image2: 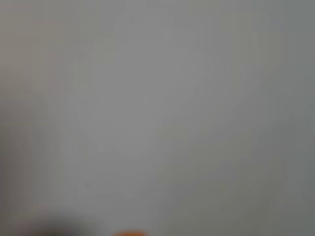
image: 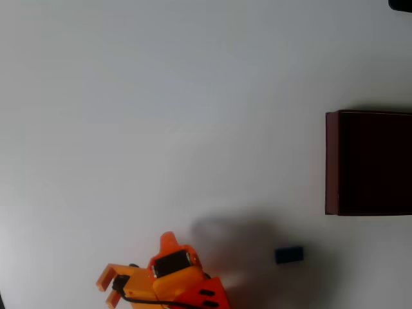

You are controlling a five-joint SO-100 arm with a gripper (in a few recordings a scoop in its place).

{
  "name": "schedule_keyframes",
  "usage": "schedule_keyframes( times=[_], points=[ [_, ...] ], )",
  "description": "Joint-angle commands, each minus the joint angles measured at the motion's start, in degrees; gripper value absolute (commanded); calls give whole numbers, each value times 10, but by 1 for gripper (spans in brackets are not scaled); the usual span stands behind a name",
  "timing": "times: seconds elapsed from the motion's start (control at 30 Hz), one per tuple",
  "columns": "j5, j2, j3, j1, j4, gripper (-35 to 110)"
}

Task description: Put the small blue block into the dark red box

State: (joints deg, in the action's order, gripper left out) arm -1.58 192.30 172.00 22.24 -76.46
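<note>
The small blue block [image: 289, 255] lies flat on the white table at the lower right of the overhead view, below and left of the dark red box [image: 331, 161]. The box stands at the right edge, cut off by the frame, and its inside is almost black. My orange gripper [image: 107, 288] is at the bottom left, far to the left of the block, its fingers pointing left. The fingers stand slightly apart with nothing between them. The wrist view is a blurred grey surface with an orange sliver [image2: 129, 233] at the bottom edge.
The white table [image: 161, 116] stretches bare across the upper and left parts of the overhead view. A soft shadow [image: 232, 235] lies between the arm and the block. A dark object [image: 402, 4] pokes in at the top right corner.
</note>
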Motion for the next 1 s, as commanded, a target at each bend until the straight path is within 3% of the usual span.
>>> schedule_keyframes(
  times=[0.0, 0.43, 0.57, 0.7, 0.83, 0.97],
  points=[
    [-4, 0, 2, -6, -8, 0],
    [0, 0, 2, -8, -8, 0],
    [53, 0, 2, -16, 8, 0],
    [157, 1, -17, -61, -4, 0],
    [351, 1, -43, -91, -3, 2],
    [542, 1, -91, -188, -76, 6]
  ],
)
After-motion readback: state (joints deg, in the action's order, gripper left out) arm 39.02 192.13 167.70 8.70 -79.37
